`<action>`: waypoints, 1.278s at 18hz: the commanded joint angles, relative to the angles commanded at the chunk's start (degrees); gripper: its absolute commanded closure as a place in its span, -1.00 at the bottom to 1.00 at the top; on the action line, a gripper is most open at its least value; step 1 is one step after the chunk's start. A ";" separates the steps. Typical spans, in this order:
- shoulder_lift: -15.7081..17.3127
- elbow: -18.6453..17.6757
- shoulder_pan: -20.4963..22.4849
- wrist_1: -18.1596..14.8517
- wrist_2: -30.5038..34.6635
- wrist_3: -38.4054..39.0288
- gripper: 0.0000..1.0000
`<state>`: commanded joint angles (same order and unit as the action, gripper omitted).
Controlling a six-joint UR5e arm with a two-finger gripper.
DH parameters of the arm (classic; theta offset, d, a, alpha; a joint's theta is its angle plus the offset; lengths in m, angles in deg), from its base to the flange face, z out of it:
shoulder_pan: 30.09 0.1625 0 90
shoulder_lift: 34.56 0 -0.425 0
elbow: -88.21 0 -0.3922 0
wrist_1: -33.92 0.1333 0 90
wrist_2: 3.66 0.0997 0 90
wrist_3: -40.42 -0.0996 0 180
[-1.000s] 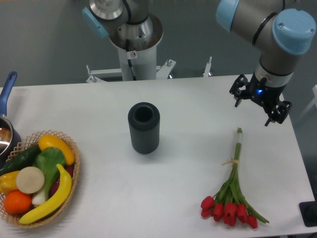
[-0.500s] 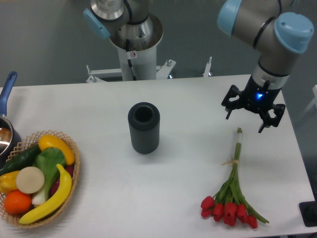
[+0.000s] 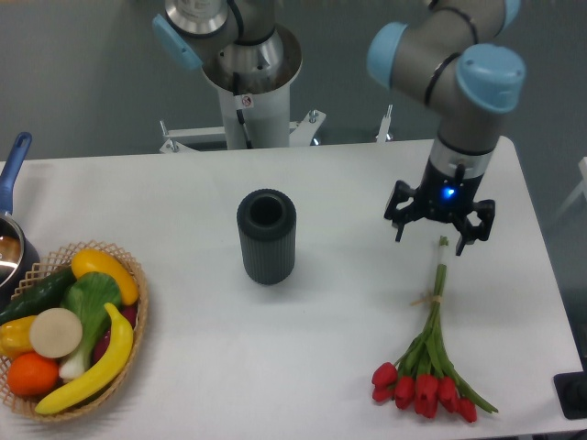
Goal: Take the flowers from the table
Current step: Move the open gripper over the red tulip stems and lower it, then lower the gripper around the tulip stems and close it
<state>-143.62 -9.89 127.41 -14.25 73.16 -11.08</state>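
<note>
1. At the far left edge a pot (image 3: 9,243) with a blue handle pokes into view, mostly cut off.
2. Beside it sits a round woven wicker basket (image 3: 136,316), heaped with glossy, plastic-looking fruit and vegetables: yellow bananas, an orange, a green cucumber and a leafy green piece.
3. Near the middle of the counter (image 3: 183,202), a plain matte white slab, stands a dark vase (image 3: 267,236), an upright cylinder with fine vertical ribs and an open round mouth.
4. Behind it rises the arm's grey metal base column (image 3: 248,110).
5. To the right the claw (image 3: 437,234) hangs pointing down with its dark fingers spread open and nothing between them, a small blue light glowing on the wrist above. It is right over the cut stem ends.
6. The flowers (image 3: 431,339) lie flat on the counter at the right: thin, long green stems bundled by a pale band about midway, fanning out to a cluster of red tulip heads near the front edge.
7. A small dark object (image 3: 573,396) is cut off at the lower right corner.
</note>
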 joint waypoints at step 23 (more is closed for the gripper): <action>-21.37 15.48 -6.41 4.83 9.40 -1.41 -0.98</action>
<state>-164.99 5.59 121.00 -9.42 82.56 -12.49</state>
